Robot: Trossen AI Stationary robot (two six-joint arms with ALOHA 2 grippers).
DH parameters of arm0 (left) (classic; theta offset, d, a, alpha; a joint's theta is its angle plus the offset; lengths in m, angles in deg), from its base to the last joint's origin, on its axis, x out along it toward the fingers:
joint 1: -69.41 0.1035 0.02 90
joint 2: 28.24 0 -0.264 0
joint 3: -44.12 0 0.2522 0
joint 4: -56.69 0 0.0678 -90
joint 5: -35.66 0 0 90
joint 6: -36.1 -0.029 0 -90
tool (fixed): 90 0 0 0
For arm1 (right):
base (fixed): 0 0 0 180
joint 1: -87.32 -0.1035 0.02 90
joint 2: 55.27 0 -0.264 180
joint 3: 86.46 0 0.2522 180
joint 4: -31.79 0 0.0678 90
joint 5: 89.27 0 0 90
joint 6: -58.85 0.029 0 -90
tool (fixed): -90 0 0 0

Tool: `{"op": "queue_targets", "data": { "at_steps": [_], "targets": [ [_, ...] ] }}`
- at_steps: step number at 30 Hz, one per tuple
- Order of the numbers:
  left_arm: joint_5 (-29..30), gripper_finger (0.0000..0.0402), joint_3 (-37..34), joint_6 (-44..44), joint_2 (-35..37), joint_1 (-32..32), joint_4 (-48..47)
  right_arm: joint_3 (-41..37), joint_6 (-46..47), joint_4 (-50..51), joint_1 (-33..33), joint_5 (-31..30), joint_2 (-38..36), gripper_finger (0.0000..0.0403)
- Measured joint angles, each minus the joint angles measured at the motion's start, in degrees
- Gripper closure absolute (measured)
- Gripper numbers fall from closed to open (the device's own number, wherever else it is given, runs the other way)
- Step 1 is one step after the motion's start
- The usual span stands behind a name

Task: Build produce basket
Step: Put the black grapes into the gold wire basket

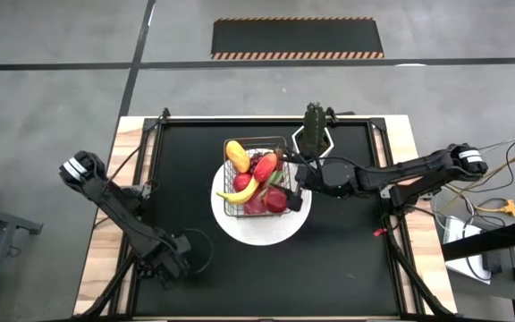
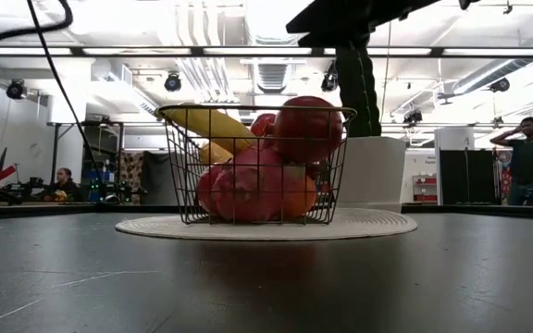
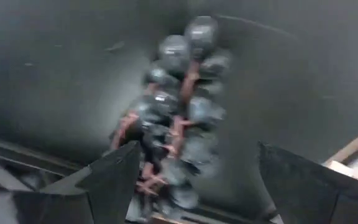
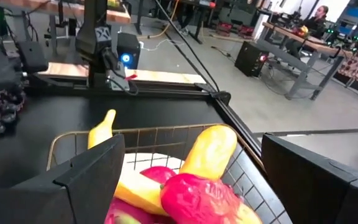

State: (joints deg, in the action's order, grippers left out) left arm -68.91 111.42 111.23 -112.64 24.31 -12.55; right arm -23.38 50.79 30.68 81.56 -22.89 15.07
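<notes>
Our left claw point(image 3: 194, 180) hangs open over the dark grapes point(image 3: 179, 106) near the table's front-left corner, well apart from the basket point(image 1: 259, 174) (already heaped on its plate point(image 1: 262, 234)). Loose grapes may slip out when we close.

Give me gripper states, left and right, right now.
Left gripper: open, fingers either side of the dark grapes on the table, not closed on them.
Right gripper: open, empty, over the basket of produce.
</notes>
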Motion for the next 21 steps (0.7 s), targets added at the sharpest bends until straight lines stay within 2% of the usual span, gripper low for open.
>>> {"op": "queue_targets", "data": {
  "at_steps": [9, 12, 16, 21],
  "targets": [
    [0.9, 0.0102, -4.3, -2.5, -6.0, 0.0, 2.7, 0.0, 0.4, 0.0, 0.0, -0.3, 0.3, 0.0044],
    [0.5, 0.0123, -4.1, -3.6, -7.7, 0.0, 3.0, 0.0, 0.4, 0.3, 0.0, -0.4, 0.3, 0.0044],
    [0.6, 0.0186, -3.6, -3.6, -8.1, 0.0, 3.2, 0.0, 0.4, 1.0, 0.0, -0.4, 0.3, 0.0044],
    [1.9, 0.0298, -2.6, -3.7, -7.8, -0.1, 2.9, 0.0, 1.1, 1.6, -0.3, -0.5, 0.3, 0.0044]
  ]
}}
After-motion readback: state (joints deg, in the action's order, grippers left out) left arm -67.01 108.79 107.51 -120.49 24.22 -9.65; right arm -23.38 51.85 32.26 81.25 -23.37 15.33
